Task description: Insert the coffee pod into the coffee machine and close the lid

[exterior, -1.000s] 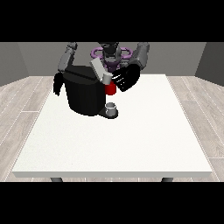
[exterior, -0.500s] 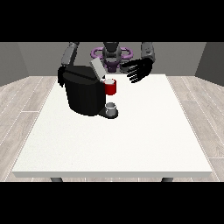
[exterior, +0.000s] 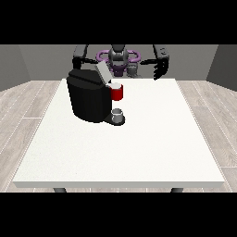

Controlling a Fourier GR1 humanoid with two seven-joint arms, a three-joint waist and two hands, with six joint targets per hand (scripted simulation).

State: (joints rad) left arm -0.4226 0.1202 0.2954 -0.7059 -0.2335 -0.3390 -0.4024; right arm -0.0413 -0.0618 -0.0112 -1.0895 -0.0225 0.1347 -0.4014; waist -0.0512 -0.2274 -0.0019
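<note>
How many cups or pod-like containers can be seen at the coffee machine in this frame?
2: a red one at the head of the coffee machine below the raised lid, and a grey cup on its base. Others may be hidden.

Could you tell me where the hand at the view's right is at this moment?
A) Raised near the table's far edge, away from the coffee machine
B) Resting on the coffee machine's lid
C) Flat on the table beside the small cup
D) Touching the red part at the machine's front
A: the hand at the view's right hangs near the table's far edge, well apart from the coffee machine and its raised lid.
</note>
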